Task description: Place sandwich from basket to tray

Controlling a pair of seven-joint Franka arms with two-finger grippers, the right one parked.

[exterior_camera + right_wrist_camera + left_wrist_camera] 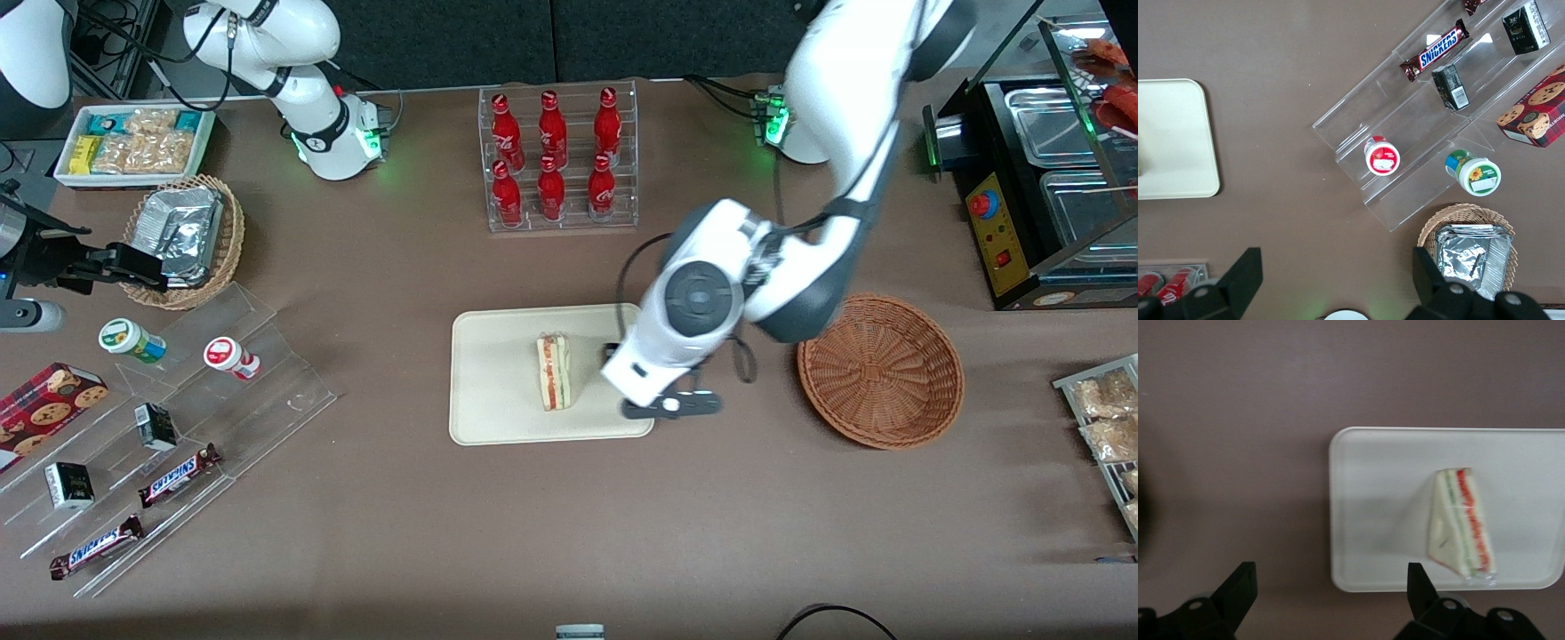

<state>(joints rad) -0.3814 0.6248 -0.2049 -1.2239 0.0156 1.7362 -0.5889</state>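
- Already on the tray (498,391), the sandwich (553,372) lies near the tray's middle, somewhat toward the working arm's end, well clear of the rim on every edge.
- Emptied, the basket (880,372) sits apart from the tray, farther toward the working arm's end of the table.
- Above the tray's edge nearest the basket hangs the gripper (1331,597), its fingers (1238,583) spread wide and holding nothing, the wrist view shows; no part of it touches the sandwich.
- Judged from this, the placing looks done and the step in hand is the pull-away: rise straight up first, keep the fingers apart, and only then swing off toward the basket end, so nothing brushes the wedge or nudges the tray.
- Its long axis runs from the bottle rack (558,158) toward the front camera, roughly parallel with the tray's short edges.
- Its striped cut edge of red, orange and green faces up; the wedge looks broader at the rack end and narrower at the camera end.
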